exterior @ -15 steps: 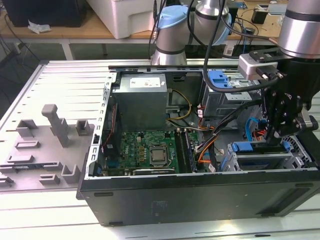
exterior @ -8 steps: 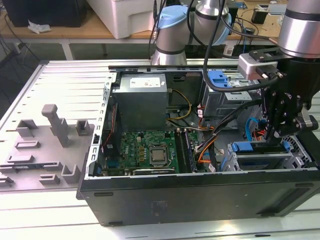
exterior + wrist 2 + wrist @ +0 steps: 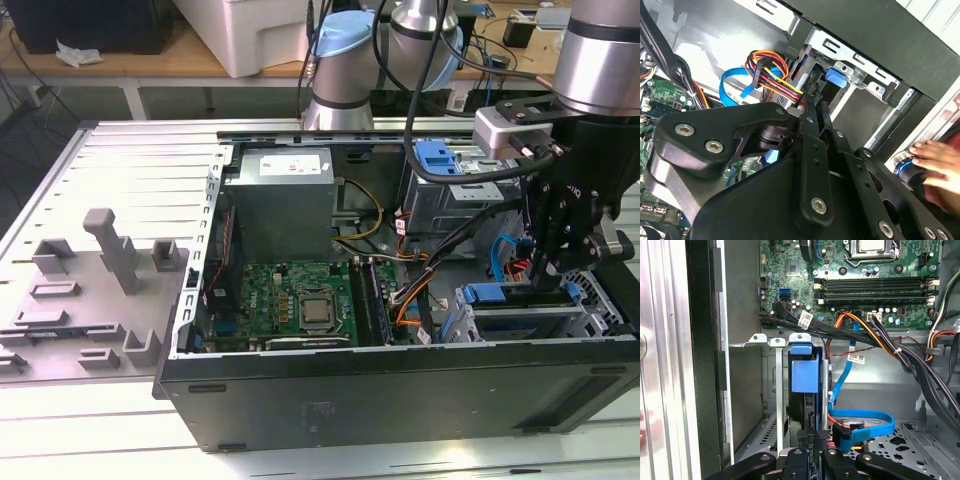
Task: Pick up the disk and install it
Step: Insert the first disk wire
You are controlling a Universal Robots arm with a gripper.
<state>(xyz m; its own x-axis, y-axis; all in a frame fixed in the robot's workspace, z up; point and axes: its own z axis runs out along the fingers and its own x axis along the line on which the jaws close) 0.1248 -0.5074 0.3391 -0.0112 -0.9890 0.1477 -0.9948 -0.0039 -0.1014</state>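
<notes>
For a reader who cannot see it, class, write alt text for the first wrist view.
The gripper reaches into an open computer case, right at the disk standing on edge in its metal drive cage. Blue and orange cables lie beside it, with the green motherboard beyond.

Ribbed metal worktable (image 3: 150, 160) carries an open computer case (image 3: 400, 400) right beneath the gripper (image 3: 553, 270), and a grey plastic fixture (image 3: 100, 290) well away from it.

Motherboard (image 3: 300, 300): green. Power supply box (image 3: 278, 205): grey, white sticker. Disk (image 3: 803, 371): blue frame. Gripper (image 3: 556, 262): black. Flat cable (image 3: 860, 420): blue.
</notes>
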